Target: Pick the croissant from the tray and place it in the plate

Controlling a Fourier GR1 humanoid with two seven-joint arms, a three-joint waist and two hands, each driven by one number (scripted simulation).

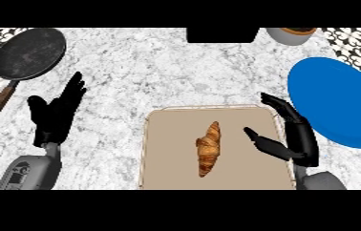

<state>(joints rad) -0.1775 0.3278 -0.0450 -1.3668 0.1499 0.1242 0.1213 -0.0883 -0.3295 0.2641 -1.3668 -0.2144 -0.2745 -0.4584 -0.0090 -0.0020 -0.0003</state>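
view: just my head cam, I'm looking steeply down at the counter [162, 68]
facing: I'm aiming forward, my own body sitting below the bottom edge
closeness: I'm hanging pretty near, tray [169, 144] filling the lower middle

White-and-grey marbled counter [162, 72]. Upper left: a dark round frying pan [29, 53], its brown handle [5, 95] running to the left edge. Top centre: a black rectangular block [223, 35], cut by the upper edge. Top right: a grey round pot [291, 36] with an orange-brown filling, beside a black-and-white patterned surface [345, 39].
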